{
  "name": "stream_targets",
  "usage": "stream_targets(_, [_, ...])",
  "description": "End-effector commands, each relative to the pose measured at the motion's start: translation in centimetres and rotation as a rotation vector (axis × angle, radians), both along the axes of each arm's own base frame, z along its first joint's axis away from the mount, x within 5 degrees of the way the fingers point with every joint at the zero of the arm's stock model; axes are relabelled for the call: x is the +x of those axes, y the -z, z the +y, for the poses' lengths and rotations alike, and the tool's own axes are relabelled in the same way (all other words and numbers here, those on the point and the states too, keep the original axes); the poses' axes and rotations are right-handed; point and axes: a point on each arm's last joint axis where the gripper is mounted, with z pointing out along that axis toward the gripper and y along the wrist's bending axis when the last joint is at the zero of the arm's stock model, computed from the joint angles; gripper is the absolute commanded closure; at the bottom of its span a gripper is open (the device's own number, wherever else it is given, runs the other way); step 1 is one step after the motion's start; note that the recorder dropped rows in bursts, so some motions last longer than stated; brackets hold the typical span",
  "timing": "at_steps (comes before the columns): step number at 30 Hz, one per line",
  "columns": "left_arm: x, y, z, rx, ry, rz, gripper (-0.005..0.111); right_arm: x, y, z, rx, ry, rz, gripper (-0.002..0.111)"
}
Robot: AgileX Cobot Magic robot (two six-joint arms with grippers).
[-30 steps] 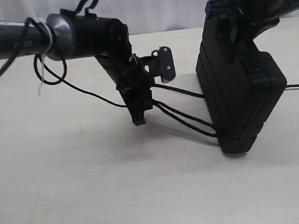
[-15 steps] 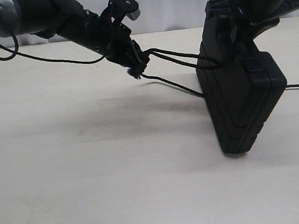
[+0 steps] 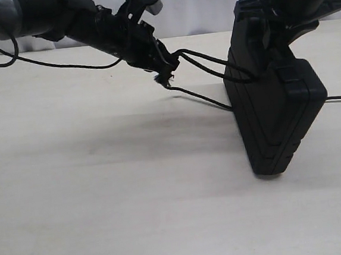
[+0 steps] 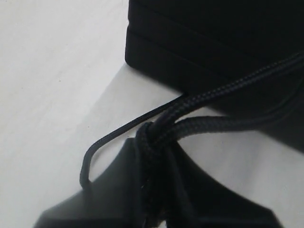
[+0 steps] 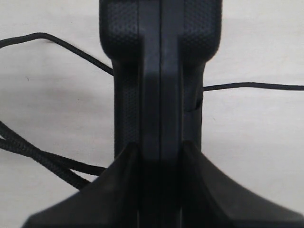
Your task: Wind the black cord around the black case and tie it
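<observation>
The left tool (image 3: 164, 67) is clenched on the black cord (image 3: 213, 64), held above the desk (image 3: 105, 199). 2 taut strands run from it to the black case (image 3: 277, 112), and 1 slacker strand dips toward the case's foot. The right tool (image 5: 159, 154) grasps the case from above, jaws pressed on both faces, holding it on edge and tilted, with its lower corner at the desk.

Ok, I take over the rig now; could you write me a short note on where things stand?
Left end effector: shut on the long thin black braided cord, near its frayed end, raised above the pale tabletop.
Right end effector: shut on the flat rectangular black plastic case, held upright, slightly tilted.
Done: cord strands reach the case on both sides.
To do: finish wrapping and tie; no finished knot shows.
</observation>
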Motion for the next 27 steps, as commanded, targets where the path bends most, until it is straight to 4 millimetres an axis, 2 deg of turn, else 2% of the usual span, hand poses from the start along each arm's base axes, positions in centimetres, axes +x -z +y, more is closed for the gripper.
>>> stream_targets(1, [-0.4,-1.9,0.2,-0.034,0.008,-0.019,0.107,0.1,-0.3,-0.1,-0.002,-0.006,-0.014,0.104])
stream_targets(9, [0.0,-3.0,0.6,-0.151,-0.058,0.034,0.107,0.1,-0.3,-0.1,-0.002,-0.006,-0.014,0.104])
stream_targets(20, [-0.1,-2.2,1.2,-0.010,-0.001,-0.023,0.107,0.1,-0.3,-0.1,-0.002,-0.006,-0.014,0.104])
stream_targets(27, [-0.1,-2.6,0.8,-0.074,-0.030,-0.003,0.107,0.1,-0.3,-0.1,-0.002,-0.006,-0.014,0.104])
